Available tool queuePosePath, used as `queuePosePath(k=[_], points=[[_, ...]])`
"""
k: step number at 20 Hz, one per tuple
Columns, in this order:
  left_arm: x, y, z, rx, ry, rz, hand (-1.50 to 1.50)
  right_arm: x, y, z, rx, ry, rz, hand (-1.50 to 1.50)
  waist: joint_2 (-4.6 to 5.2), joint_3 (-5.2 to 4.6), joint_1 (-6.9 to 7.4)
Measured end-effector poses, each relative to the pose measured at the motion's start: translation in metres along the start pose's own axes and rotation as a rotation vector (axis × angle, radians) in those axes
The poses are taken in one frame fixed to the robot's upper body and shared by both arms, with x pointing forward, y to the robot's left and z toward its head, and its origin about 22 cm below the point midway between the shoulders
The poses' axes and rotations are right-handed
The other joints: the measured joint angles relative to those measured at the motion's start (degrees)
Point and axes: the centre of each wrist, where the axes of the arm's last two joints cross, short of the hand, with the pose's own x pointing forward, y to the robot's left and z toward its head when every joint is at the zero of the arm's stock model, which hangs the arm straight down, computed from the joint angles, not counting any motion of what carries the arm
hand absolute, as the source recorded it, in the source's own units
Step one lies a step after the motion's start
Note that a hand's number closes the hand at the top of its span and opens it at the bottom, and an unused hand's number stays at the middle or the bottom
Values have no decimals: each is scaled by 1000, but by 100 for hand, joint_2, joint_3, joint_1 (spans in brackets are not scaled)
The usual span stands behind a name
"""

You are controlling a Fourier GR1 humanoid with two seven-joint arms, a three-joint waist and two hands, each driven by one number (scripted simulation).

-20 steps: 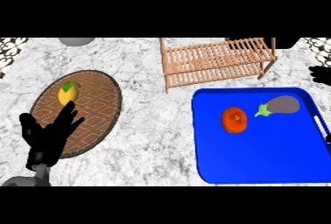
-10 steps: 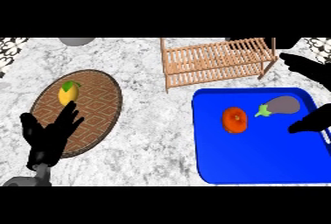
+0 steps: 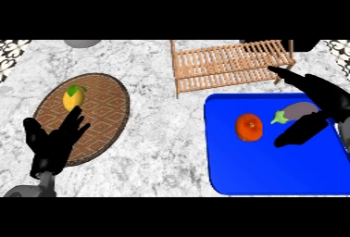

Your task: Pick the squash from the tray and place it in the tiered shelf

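Note:
An orange-red round squash (image 3: 249,126) lies on the blue tray (image 3: 273,171) at the right. Just right of it is a purple eggplant (image 3: 295,111) with a green stem, partly covered by my right hand (image 3: 327,98). That hand comes in from the right edge and is open over the tray's right side. Its fingers point up-left toward the wooden tiered shelf (image 3: 229,65), and its thumb hangs down a little right of the squash without touching it. My left hand (image 3: 54,141) rests open at the lower left, fingers up.
A brown woven round mat (image 3: 103,109) lies at the left with a yellow fruit (image 3: 74,96) on it, just above my left hand. Grey marble counter (image 3: 160,143) separates mat and tray. A grey object (image 3: 82,43) sits at the far edge.
My right hand has moved in from the right edge, leftward over the tray and the eggplant, closer to the squash. The left hand has not moved.

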Motion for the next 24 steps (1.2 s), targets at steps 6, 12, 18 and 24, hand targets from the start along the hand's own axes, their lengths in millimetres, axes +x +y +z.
queuePosePath(k=[6,12,18,24], points=[[-1,1,0,-10,-6,2,0,7,25,-7,23,65,74,-150,8,-1,8],[1,1,-1,-10,3,1,0,9,44,-8,-9,120,105,-150,12,-6,-2],[1,-5,-2,-1,2,-7,0,8,63,-9,-28,141,122,-150,8,4,2],[0,-3,-3,-18,-6,1,0,2,75,-23,-33,166,143,-150,16,-3,11]])
